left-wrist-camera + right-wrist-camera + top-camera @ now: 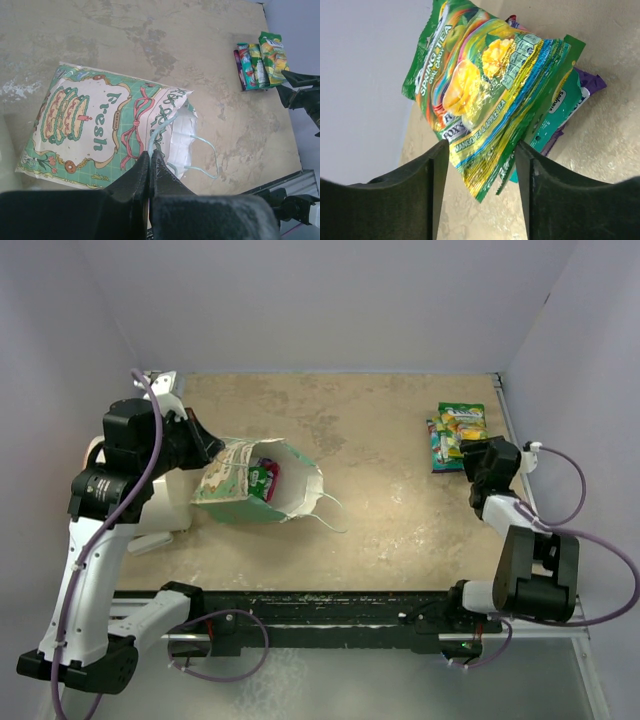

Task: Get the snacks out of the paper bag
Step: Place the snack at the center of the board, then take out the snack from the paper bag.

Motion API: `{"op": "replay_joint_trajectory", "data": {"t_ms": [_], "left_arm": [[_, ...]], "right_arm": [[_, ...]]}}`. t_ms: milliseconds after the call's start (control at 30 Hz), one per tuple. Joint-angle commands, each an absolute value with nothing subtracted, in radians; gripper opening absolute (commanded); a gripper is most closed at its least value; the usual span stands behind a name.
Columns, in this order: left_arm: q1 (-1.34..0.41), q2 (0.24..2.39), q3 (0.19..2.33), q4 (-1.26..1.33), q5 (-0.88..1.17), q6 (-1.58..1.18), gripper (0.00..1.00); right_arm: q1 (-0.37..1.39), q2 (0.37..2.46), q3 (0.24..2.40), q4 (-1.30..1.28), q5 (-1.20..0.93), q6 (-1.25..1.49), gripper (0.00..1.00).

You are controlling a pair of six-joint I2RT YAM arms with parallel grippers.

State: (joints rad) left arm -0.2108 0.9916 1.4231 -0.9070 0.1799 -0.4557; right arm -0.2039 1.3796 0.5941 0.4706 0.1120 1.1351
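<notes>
Gripper state: right gripper (481, 146) is spread wide, its fingers straddling the near end of the green-yellow packet (480, 85) without clamping it. That packet tops a small stack of snacks (455, 435) on the table (380, 530) at the far right, with a teal packet (560, 110) and a purple packet (592, 82) showing beneath. This stack is already out of the bag.

Left gripper (150, 156) has its fingers pressed together with no gap, tips at the near edge of the paper bag (95, 130). It looks pinched on that edge or on a string handle (202, 150); which of the two I cannot tell.

Bag lies on its side at centre-left. The printed front faces up and the mouth is open. Long axis runs roughly left to right, with the mouth turned toward the right arm.

Inside the mouth, green-red and purple packets (263, 477) are visible, not yet taken out.

Relation for the next move: the packets in the bag lie well apart from the right gripper, to its left. The left gripper is nearer but appears occupied with the bag. Judgement: the right arm is the free one, and the mouth faces it, so entry would run along the bag's long axis.
</notes>
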Motion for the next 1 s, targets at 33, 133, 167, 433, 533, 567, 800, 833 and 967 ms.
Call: {"op": "replay_joint_trajectory", "data": {"t_ms": [33, 133, 167, 433, 533, 567, 800, 833, 967], "left_arm": [[-0.212, 0.958, 1.41, -0.867, 0.268, -0.391, 0.0], [-0.212, 0.951, 1.377, -0.858, 0.361, -0.359, 0.0], [-0.212, 0.948, 1.367, -0.857, 0.396, -0.348, 0.0], [-0.25, 0.875, 1.238, -0.808, 0.668, -0.368, 0.0], [-0.254, 0.821, 1.204, -0.849, 0.673, -0.381, 0.0], [-0.254, 0.806, 1.205, -0.89, 0.66, -0.376, 0.0], [-0.254, 0.757, 1.22, -1.03, 0.523, -0.396, 0.0], [-0.255, 0.764, 1.218, -1.011, 0.512, -0.421, 0.0], [-0.255, 0.849, 1.222, -0.899, 0.493, -0.51, 0.0]], "right_arm": [[-0.207, 1.29, 0.612, 0.296, 0.129, 1.016, 0.66], [-0.208, 1.236, 0.625, 0.218, 0.12, 0.957, 0.76], [-0.208, 1.217, 0.628, 0.208, 0.11, 0.92, 0.76], [0.02, 1.183, 0.843, 0.042, 0.001, 0.526, 0.75], [0.197, 1.183, 0.89, 0.037, -0.113, 0.455, 0.72], [0.26, 1.178, 0.898, 0.04, -0.133, 0.433, 0.72], [0.601, 1.084, 0.81, 0.169, -0.203, 0.3, 0.7], [0.639, 1.067, 0.79, 0.196, -0.218, 0.265, 0.7], [0.752, 0.995, 0.663, 0.376, -0.285, 0.09, 0.7]]}}
